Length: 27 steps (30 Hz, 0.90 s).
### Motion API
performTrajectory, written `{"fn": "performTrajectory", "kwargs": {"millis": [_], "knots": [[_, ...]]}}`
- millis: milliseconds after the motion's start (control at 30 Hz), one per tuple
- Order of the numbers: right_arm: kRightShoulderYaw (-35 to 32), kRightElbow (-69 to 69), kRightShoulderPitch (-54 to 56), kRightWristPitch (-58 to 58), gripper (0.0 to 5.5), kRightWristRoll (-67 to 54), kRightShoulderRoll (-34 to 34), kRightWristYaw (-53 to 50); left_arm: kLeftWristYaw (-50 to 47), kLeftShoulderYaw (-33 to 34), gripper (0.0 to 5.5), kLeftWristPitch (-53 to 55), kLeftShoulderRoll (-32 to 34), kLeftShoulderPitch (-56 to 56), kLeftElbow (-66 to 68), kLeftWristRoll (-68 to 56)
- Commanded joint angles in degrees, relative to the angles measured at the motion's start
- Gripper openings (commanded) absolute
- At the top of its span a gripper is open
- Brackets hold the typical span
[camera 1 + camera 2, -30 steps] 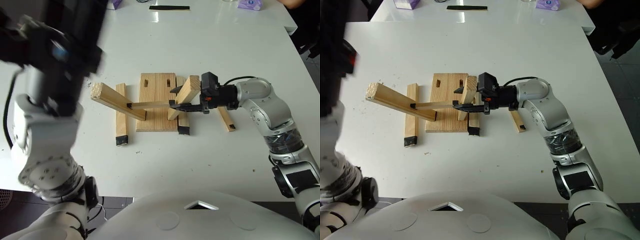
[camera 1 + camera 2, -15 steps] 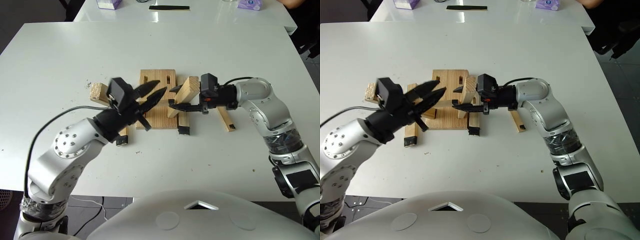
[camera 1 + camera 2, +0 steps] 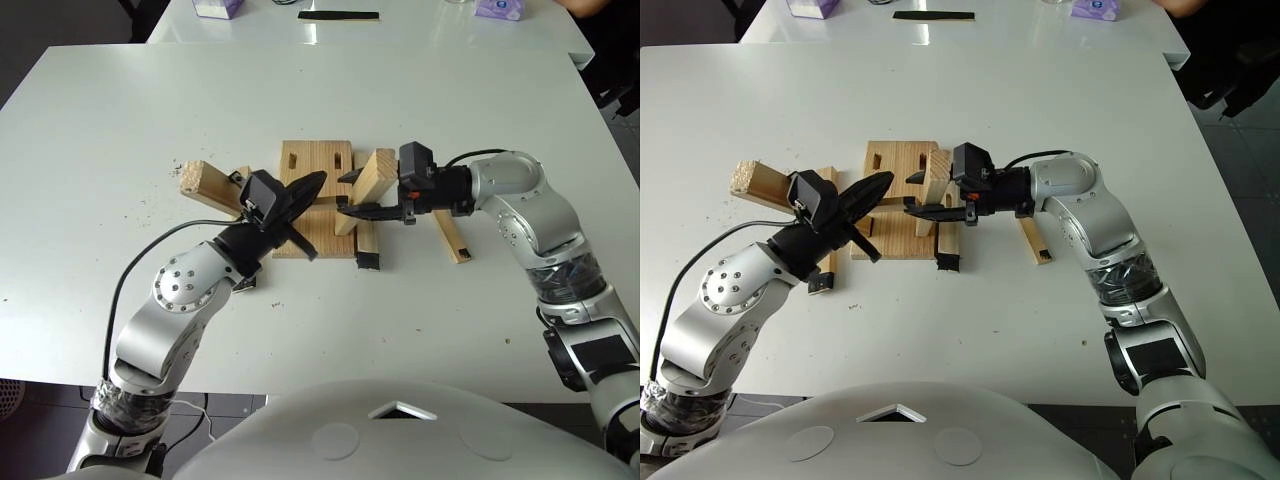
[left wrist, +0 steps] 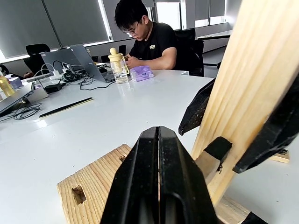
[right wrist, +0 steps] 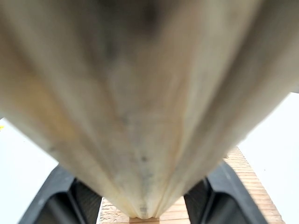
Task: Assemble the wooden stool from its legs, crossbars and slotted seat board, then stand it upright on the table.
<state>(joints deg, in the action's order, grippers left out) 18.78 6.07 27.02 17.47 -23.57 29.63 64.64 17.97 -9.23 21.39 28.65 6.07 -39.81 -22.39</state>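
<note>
My left arm has just come down from up by the head camera. A second ago it was a raised blur, and half a second ago its claw was spread wide above the parts. Now the left claw sits low over the seat board, clenched on nothing, its fingers pressed flat together and aimed toward 2 o'clock at the held leg. The right claw has hardly shifted. It reaches in from 3 o'clock and grasps that leg, which stands tilted at the board's 3 o'clock edge. The seat board lies flat mid-table with its slots showing. A second leg is propped at its 9 o'clock side, a third leg lies at 5 o'clock, and a loose crossbar rests farther out at 4 o'clock. The thin bar that bridged the two raised legs a second ago is now hidden under my left claw, so I cannot tell whether it is still seated. I judge the build is at an early stage, and a closed left claw suggests steadying or pressing rather than picking.
</note>
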Motion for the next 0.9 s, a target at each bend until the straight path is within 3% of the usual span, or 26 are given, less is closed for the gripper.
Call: {"fn": "performTrajectory", "kwargs": {"millis": [33,567,900], "knots": [[1.2,1.3,0.2,4.8,2.03,0.1,2.3,2.8,-0.3,-1.2,0.0,-1.2,-2.1,1.2,2.7,3.1],[2.6,3.8,2.3,10.7,2.03,-2.4,3.3,6.1,-2.8,-4.7,0.0,-8.4,-11.2,2.2,13.0,12.2],[3.6,2.9,2.1,10.3,2.03,0.1,2.4,3.9,0.0,-4.4,0.0,-8.7,-11.6,3.4,13.6,12.1]]}}
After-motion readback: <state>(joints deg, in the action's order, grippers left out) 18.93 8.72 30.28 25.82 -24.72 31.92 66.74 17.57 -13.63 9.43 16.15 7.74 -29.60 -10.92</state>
